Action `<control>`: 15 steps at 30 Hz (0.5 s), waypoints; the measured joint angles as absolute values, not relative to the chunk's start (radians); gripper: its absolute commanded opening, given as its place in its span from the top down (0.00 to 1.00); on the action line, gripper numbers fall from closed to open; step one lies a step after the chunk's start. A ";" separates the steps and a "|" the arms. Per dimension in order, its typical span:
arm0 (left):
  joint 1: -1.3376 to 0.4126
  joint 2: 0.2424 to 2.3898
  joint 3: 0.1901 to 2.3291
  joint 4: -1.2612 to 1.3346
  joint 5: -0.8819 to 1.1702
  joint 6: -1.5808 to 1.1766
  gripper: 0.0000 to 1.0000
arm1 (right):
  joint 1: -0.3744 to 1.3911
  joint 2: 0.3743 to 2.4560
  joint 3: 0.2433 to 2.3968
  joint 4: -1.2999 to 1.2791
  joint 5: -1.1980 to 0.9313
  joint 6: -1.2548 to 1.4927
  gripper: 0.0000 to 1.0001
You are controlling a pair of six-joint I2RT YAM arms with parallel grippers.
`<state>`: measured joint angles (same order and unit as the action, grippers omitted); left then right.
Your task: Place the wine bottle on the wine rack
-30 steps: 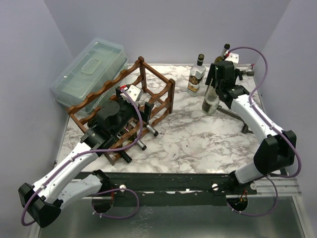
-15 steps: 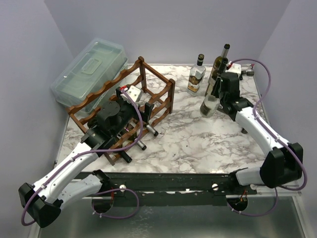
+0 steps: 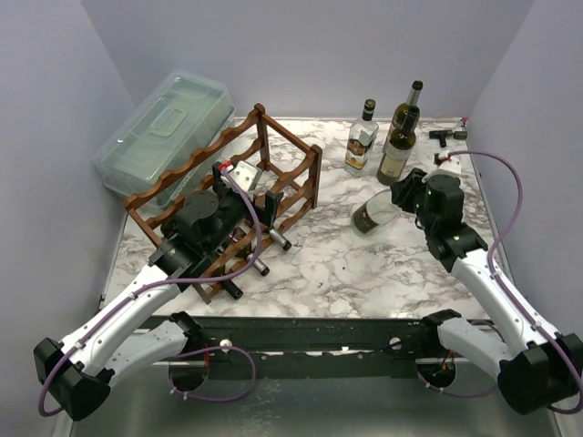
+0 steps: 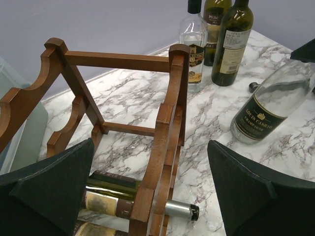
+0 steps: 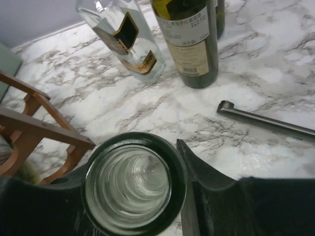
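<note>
The wine rack (image 4: 118,60) is the biggest piece we see on the marble counter (image 3: 337,264). It stands on the left half, set at an angle. Behind it, at the far left edge, lies a clear lidded box (image 3: 164,123).

The left claw (image 4: 150,143) hangs over the rack. Its jaws are spread wide, one to each side of a scalloped rail, and hold nothing.

The right claw (image 3: 404,194) is closed on the wine bottle (image 3: 372,215), a clear one with a dark label. We see a finger on each side of it in the right wrist view. The bottle is tilted steeply, neck end in the claw and base pointing down and left, towards the rack. It is right of the rack and well apart from it. We cannot tell whether its base touches the counter.

Behind it three bottles stand upright: a clear one (image 3: 361,144), a dark one (image 3: 396,155) just beside it, and another dark one (image 3: 412,100) behind that.

In the rack's lower tier lies a bottle (image 4: 123,196) with its neck poking out.

A thin metal rod (image 5: 266,124) lies on the counter near the dark bottles.
</note>
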<state>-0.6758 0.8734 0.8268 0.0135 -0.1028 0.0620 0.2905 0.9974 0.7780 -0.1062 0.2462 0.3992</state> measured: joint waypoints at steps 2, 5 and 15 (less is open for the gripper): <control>-0.677 0.872 0.826 0.017 -0.100 0.065 0.01 | 0.290 0.953 0.741 -0.097 0.219 0.419 0.99; -0.676 0.862 0.825 0.024 -0.080 0.072 0.01 | 0.290 0.899 0.705 -0.101 0.167 0.450 1.00; -0.677 0.913 0.954 -0.007 0.051 0.009 0.01 | 0.291 0.683 0.570 -0.106 0.052 0.552 1.00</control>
